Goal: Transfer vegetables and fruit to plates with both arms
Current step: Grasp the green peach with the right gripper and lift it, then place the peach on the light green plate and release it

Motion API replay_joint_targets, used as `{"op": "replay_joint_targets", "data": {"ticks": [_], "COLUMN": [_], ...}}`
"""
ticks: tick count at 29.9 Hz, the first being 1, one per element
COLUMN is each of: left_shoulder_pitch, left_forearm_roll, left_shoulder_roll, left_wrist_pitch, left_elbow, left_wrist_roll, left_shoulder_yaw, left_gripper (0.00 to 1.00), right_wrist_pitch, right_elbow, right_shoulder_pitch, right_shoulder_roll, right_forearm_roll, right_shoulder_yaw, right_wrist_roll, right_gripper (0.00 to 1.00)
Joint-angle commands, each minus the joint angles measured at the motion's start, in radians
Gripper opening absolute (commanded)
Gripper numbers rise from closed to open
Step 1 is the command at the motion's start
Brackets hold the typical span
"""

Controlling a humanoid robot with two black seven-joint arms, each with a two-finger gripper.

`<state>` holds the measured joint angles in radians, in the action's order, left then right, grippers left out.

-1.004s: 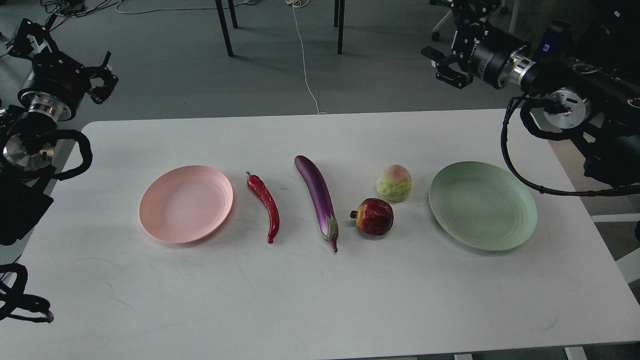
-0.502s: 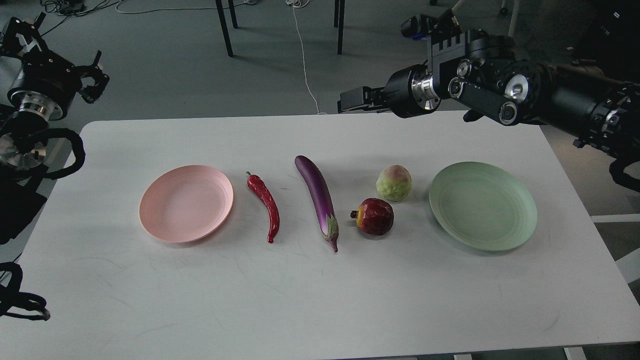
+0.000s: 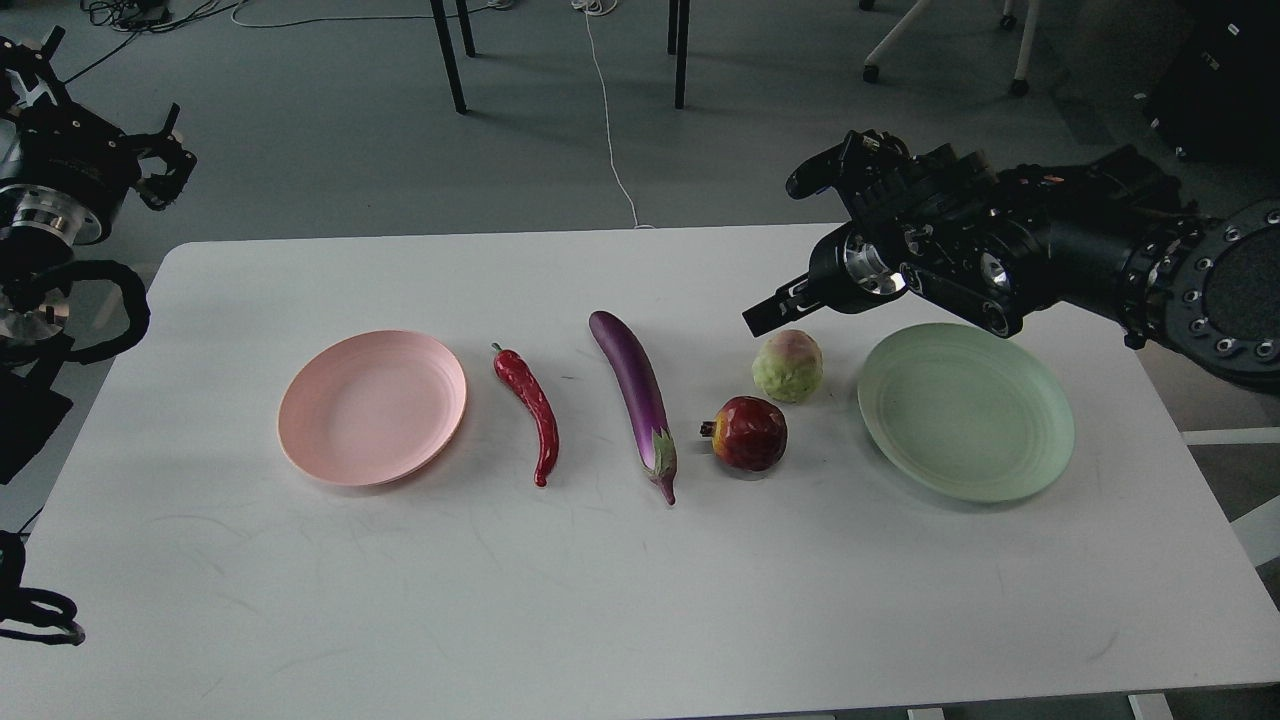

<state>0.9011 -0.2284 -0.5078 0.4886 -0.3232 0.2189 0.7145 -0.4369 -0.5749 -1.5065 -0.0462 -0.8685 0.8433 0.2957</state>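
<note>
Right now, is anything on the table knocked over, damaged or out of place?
Nothing stands out. The chili, eggplant, pomegranate and yellow-green fruit lie intact between the empty pink plate and green plate.

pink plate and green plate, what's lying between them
In the head view, left to right from the pink plate: chili pepper, eggplant, pomegranate and yellow-green fruit, then the green plate.

A white bench (image 3: 640, 600) is seen on a grey floor (image 3: 330, 150), where dark furniture legs (image 3: 450, 60) and a white cable (image 3: 612, 140) are visible.
</note>
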Motion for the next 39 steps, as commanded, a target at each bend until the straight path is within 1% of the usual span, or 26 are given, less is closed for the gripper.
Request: {"op": "replay_joint_targets", "data": {"ticks": [1, 4, 8, 12, 14, 16, 18, 20, 23, 26, 29, 34, 39], "left_shoulder_pitch": [-0.001, -0.001, -0.011, -0.018, -0.018, -0.018, -0.018, -0.016, -0.016, -0.014, -0.013, -0.013, -0.011], "left_forearm_roll": [0.0, 0.001, 0.001, 0.001, 0.001, 0.001, 0.001, 0.001, 0.001, 0.001, 0.001, 0.001, 0.001], "left_shoulder_roll": [0.002, -0.001, -0.009, -0.009, -0.009, -0.011, -0.015, -0.017, -0.023, -0.028, -0.029, -0.028, -0.031], "left_wrist_pitch": [0.0, 0.0, 0.0, 0.0, 0.0, 0.0, 0.0, 0.0, 0.0, 0.0, 0.0, 0.0, 0.0], "left_elbow": [0.0, 0.0, 0.0, 0.0, 0.0, 0.0, 0.0, 0.0, 0.0, 0.0, 0.0, -0.002, -0.004], "left_wrist_roll": [0.0, 0.0, 0.0, -0.001, -0.001, -0.001, -0.001, -0.003, -0.003, -0.003, -0.003, -0.003, -0.003], "left_shoulder_yaw": [0.0, 0.0, 0.0, -0.001, -0.001, -0.001, -0.001, -0.001, -0.001, -0.001, -0.001, -0.001, 0.0], "left_gripper": [0.98, 0.98, 0.98, 0.98, 0.98, 0.98, 0.98, 0.98, 0.98, 0.98, 0.98, 0.98, 0.98], "right_wrist_pitch": [0.009, 0.015, 0.02, 0.02, 0.02, 0.021, 0.021, 0.021, 0.023, 0.023, 0.026, 0.037, 0.049], "right_elbow": [0.021, 0.058, 0.066, 0.087, 0.089, 0.089, 0.089, 0.086, 0.083, 0.06, 0.004, -0.086, -0.19], "right_shoulder_pitch": [0.046, 0.086, 0.109, 0.138, 0.14, 0.138, 0.134, 0.127, 0.103, 0.043, 0.005, 0.002, 0.019], "right_shoulder_roll": [0.009, 0.014, 0.022, 0.039, 0.046, 0.046, 0.046, 0.046, 0.029, -0.036, -0.104, -0.254, -0.432], "right_forearm_roll": [0.003, 0.002, 0.0, -0.001, -0.001, 0.0, 0.0, 0.0, 0.003, 0.008, 0.0, -0.038, -0.087], "right_shoulder_yaw": [-0.019, -0.021, -0.018, -0.01, -0.01, -0.012, -0.013, -0.013, -0.015, -0.023, -0.023, -0.004, -0.012], "right_wrist_roll": [0.0, 0.0, 0.0, 0.008, 0.011, 0.011, 0.011, 0.011, 0.011, 0.011, 0.011, 0.01, 0.01], "right_gripper": [0.93, 0.93, 0.91, 0.8, 0.69, 0.62, 0.51, 0.47, 0.46, 0.46, 0.46, 0.47, 0.49]}}
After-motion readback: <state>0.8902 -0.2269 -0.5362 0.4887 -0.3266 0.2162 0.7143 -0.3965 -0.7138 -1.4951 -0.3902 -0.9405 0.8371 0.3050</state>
